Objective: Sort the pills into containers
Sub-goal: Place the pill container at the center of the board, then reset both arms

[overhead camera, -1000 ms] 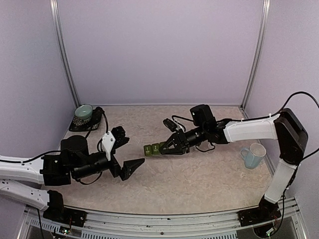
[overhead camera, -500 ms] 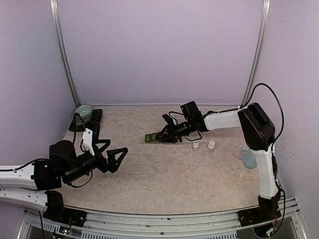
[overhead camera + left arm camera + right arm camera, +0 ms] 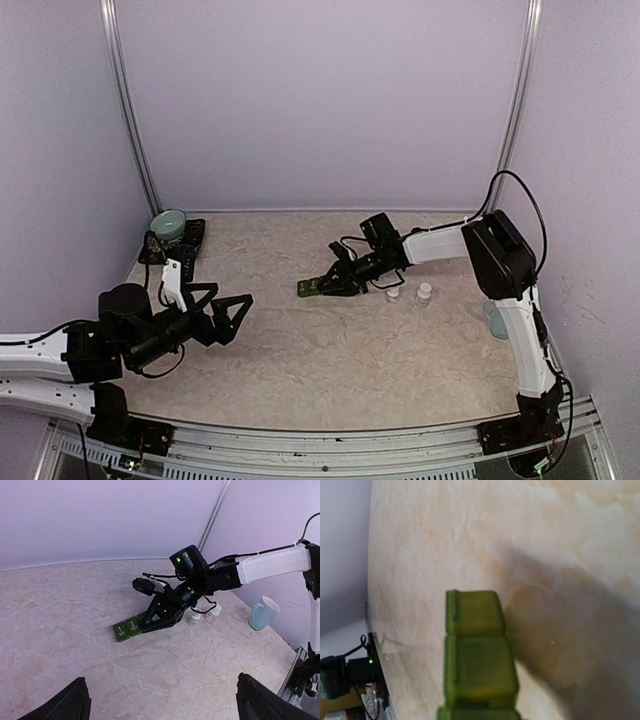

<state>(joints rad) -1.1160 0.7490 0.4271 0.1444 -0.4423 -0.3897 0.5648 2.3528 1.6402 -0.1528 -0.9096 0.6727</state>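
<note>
– Marbled tabletop (image 3: 400,360), lilac walls (image 3: 320,100): where are the containers (image 3: 312,288)?

– Mid-table, just left of two pill bottles (image 3: 393,293). My right gripper (image 3: 335,285) is pinched onto the strip's near end, I judge to set it down on the table; whether it rests on the surface I cannot tell. My left gripper (image 3: 235,318) hangs spread wide, well apart, free to fetch pills.

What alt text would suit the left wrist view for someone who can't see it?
The right gripper is shut on one end of the green containers, low at a beige table. Two small white bottles and a pale blue mug stand to its right; the open left gripper frames the bottom corners.
</note>
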